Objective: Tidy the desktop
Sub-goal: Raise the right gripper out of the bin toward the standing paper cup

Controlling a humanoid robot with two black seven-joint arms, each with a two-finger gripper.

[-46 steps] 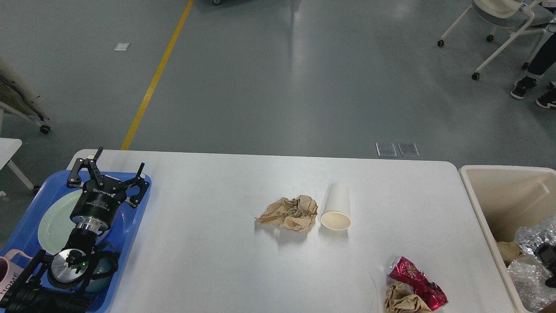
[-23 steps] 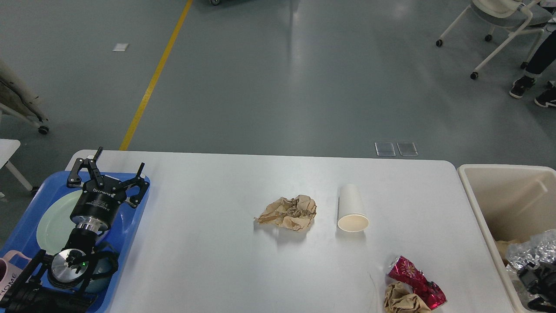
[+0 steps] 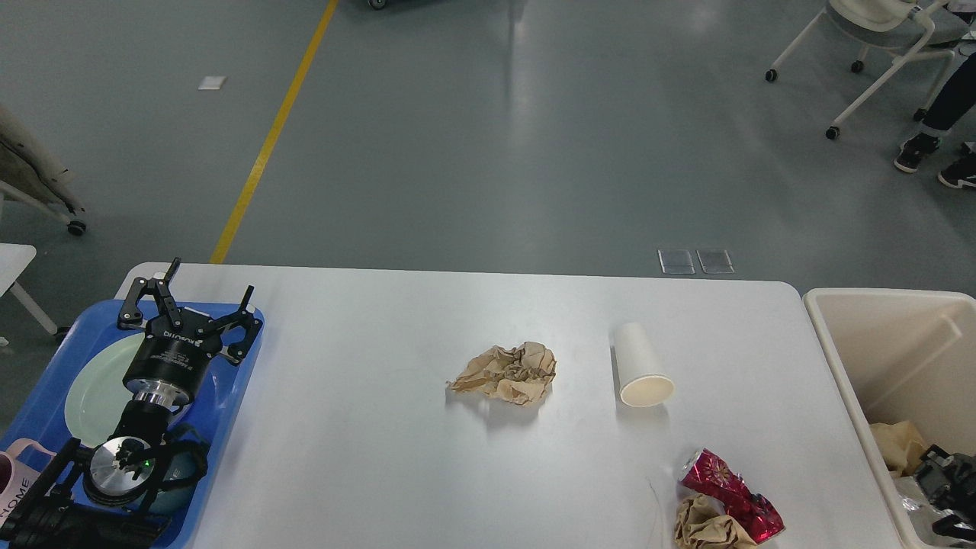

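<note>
The right gripper is a dark shape at the lower right frame edge, inside the beige bin; it is spread open. The left gripper hovers over the blue tray with fingers spread wide, holding nothing. The white matte desk fills the lower frame. On it lie crumpled brown paper, a tipped paper cup and a red wrapper.

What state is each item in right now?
paper cup: on its side, mouth toward camera
brown paper: crumpled, on desktop
red foil wrapper: crumpled, touching brown paper wad
left gripper: open, empty, over blue tray
bin: partly filled
</note>
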